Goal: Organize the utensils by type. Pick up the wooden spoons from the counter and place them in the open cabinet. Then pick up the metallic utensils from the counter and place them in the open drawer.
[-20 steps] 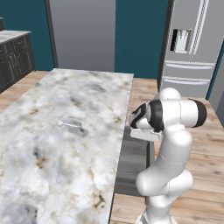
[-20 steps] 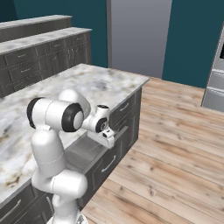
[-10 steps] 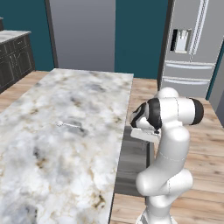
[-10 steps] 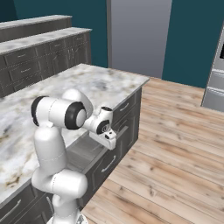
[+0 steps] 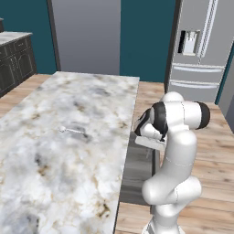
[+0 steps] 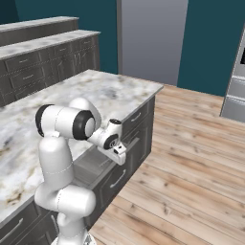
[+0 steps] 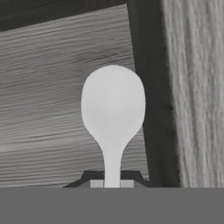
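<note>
My gripper (image 7: pixel 112 181) is shut on the slim handle of a silver metal spoon (image 7: pixel 113 105), one of the metallic utensils. Its oval bowl points away from the hand, above the grey wood-grain floor of the open drawer (image 7: pixel 43 109). In the left base view the gripper (image 5: pixel 148 145) hangs over the drawer (image 5: pixel 137 173), which is pulled out of the marble counter's (image 5: pixel 55 173) right side. The right base view has the gripper (image 6: pixel 120 160) above the drawer (image 6: pixel 88 167). Another thin metallic utensil (image 5: pixel 73 131) lies on the counter. The wooden spoons and the open cabinet are out of view.
A steel refrigerator (image 5: pixel 201 45) stands at the back right across bare wooden floor (image 6: pixel 191 162). Dark base cabinets (image 6: pixel 43 67) line the far wall. My white arm (image 5: pixel 176 151) stands right beside the drawer's front.
The hand has sunk a little toward the drawer with the spoon still in its grip. Nothing else has moved.
</note>
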